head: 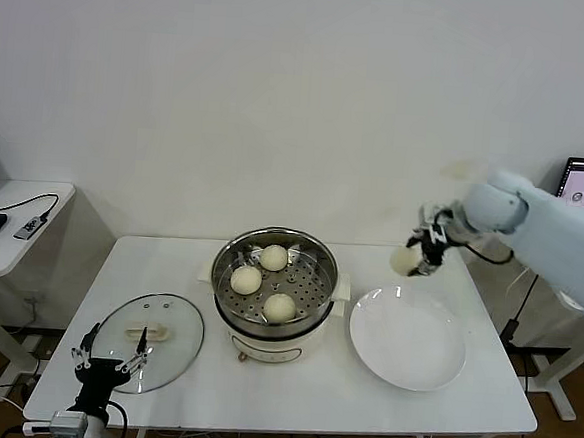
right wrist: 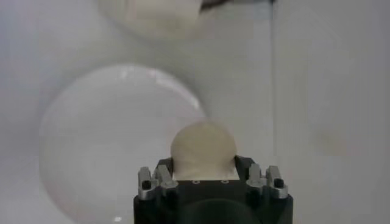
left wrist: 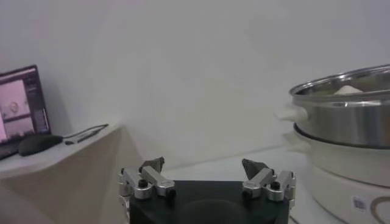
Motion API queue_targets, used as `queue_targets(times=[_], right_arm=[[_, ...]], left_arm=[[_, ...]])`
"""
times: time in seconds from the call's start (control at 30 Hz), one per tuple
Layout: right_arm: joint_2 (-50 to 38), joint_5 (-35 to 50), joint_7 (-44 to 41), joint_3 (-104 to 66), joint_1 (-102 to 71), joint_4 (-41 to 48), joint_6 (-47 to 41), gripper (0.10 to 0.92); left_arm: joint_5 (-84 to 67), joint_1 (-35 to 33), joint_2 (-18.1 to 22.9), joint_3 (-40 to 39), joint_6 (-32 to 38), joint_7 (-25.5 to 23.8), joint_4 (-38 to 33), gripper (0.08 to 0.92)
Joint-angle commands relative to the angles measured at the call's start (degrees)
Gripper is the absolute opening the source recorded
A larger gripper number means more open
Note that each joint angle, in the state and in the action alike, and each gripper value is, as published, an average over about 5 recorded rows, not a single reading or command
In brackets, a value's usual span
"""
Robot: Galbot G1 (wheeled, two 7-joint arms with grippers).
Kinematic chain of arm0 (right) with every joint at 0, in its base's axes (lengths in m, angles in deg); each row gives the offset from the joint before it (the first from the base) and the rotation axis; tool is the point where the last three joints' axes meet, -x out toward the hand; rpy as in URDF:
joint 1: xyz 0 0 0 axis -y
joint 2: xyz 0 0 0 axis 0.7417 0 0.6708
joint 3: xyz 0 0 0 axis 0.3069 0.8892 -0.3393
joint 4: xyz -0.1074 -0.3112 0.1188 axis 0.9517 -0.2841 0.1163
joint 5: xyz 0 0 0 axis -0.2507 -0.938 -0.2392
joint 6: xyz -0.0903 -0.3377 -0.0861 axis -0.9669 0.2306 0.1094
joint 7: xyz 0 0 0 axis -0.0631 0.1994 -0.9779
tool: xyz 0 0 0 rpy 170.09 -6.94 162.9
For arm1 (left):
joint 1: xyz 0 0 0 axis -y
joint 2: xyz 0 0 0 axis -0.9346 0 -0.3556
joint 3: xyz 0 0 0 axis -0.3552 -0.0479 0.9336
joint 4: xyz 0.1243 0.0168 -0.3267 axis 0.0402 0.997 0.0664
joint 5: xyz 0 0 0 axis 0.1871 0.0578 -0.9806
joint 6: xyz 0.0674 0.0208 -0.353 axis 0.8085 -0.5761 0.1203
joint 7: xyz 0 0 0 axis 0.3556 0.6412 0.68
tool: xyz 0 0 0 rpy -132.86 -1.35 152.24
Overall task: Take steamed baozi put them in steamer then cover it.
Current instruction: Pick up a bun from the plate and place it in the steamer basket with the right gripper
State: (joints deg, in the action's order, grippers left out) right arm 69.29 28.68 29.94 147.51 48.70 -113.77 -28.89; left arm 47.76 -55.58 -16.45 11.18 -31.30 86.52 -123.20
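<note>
My right gripper [head: 421, 260] pinched the last baozi [head: 406, 259] above the plate [head: 408, 339] — the steamer [head: 274, 278] lay leftward (left gripper [head: 110, 357] spread, parked).

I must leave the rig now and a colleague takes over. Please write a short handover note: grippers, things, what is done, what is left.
Right gripper: shut on the fourth bun, held in the air above the far edge of the white plate.
Left gripper: open, holds nothing, raised at the table's front left by the lid.
Steamer: middle of the table, uncovered, with three buns on its tray.
Done: three buns in, fourth picked up.
Left: put the fourth bun in the steamer, then set the lid on it.
</note>
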Motion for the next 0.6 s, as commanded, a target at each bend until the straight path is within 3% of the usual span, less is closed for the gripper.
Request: queue_targets(times=[0.03, 0.27, 0.6], right_arm=[[12.5, 18.8, 6.6, 7.9, 10.8, -2.0, -9.5, 0.619], [20.5, 23.8, 12.3, 7.1, 6.7, 0.0, -15.7, 0.625], [25.6, 20.6, 14.7, 7.5, -0.3, 4.7, -16.5, 0.628]], left_arm=[[-5.4, 0.2, -0.7, -0.4, -0.6, -0.1, 0.1, 0.823], [-3.9, 0.0, -0.3, -0.1, 0.5, 0.0, 0.3, 0.823], [-3.8, -0.3, 0.2, 0.3, 0.5, 0.3, -0.4, 0.823]])
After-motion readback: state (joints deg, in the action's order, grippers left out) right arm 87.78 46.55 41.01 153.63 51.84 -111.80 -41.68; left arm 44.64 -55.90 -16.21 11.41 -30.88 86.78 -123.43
